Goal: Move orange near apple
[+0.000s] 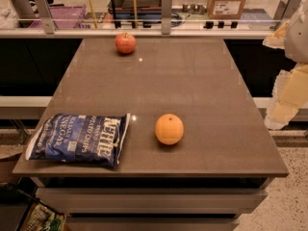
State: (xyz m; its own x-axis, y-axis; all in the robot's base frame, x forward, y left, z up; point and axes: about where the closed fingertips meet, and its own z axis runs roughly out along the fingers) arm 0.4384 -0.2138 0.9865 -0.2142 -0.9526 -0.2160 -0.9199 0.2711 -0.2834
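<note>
One orange (169,129) lies well apart from apple (125,43); jaws hang far right.

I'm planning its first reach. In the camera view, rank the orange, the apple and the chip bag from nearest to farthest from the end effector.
The end effector hangs beside the table, past its right edge.
1. Orange, front of the table, right of centre.
2. Apple at the far edge.
3. Chip bag at the front left.
</note>
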